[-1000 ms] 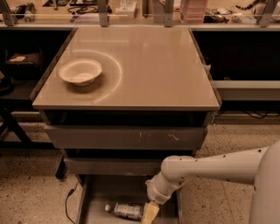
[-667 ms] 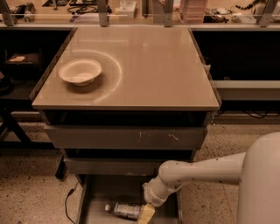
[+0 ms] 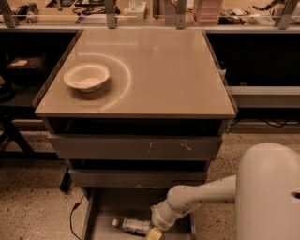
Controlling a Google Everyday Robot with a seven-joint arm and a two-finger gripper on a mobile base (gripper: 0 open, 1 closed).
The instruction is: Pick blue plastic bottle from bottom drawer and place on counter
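Observation:
The blue plastic bottle (image 3: 131,226) lies on its side on the floor of the open bottom drawer (image 3: 108,206), white cap pointing left. My gripper (image 3: 153,233) hangs at the bottom edge of the view, right at the bottle's right end; its lower part is cut off. The white arm reaches down into the drawer from the right. The glossy beige counter (image 3: 159,70) fills the middle of the view, with its faint ring mark at the left.
A shallow white bowl (image 3: 86,76) sits on the counter's left side. A grey drawer front with pale scratch marks (image 3: 136,147) is above the open drawer. A cluttered bench with metal posts (image 3: 140,14) runs along the back. A black cable (image 3: 72,216) lies on the floor at the left.
My arm has come further left and lower into the drawer, bringing the gripper closer to the bottle's right end. The bottle and the bowl have not moved.

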